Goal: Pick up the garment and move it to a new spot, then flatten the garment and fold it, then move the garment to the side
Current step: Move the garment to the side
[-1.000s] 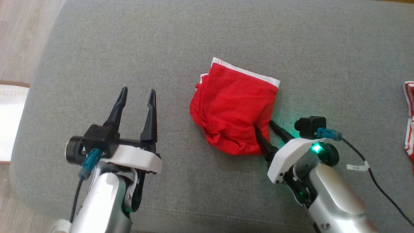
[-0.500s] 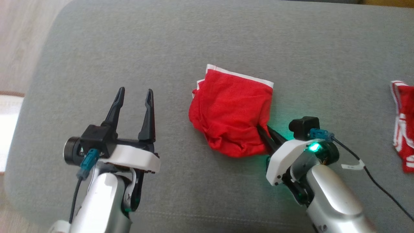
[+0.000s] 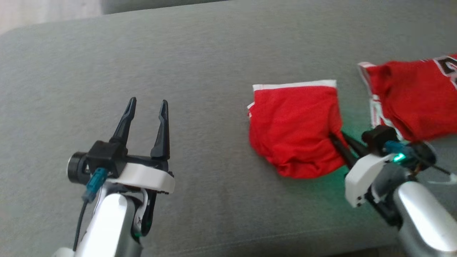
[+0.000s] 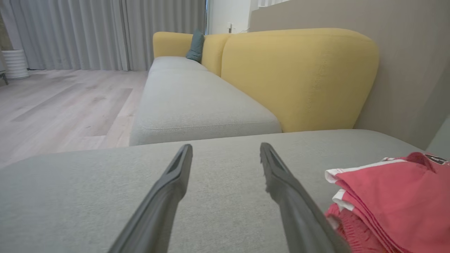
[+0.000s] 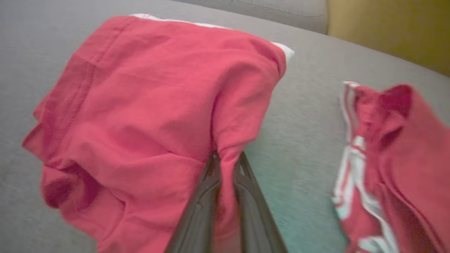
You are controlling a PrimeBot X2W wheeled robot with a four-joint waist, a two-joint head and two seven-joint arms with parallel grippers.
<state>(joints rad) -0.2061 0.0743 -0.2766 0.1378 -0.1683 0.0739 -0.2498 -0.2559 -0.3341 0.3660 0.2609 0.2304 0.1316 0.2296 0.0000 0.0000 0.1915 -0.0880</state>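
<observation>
Your right gripper (image 3: 338, 138) pinches the near right edge of the folded red garment (image 3: 292, 125), which lies right of centre on the grey cushion (image 3: 214, 64). Your left gripper (image 3: 147, 107) is spread, well to its left. A second red garment (image 3: 410, 100) lies just right.

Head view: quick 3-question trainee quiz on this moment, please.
1. True or false: the left pincer holds the folded red garment.
2. The right pincer is: A) open; B) shut on the folded red garment; C) shut on nothing.
3. In one phrase: what lies to the right of the folded red garment in the head view?
Key: 1 false; 2 B; 3 a second red garment with white trim.
</observation>
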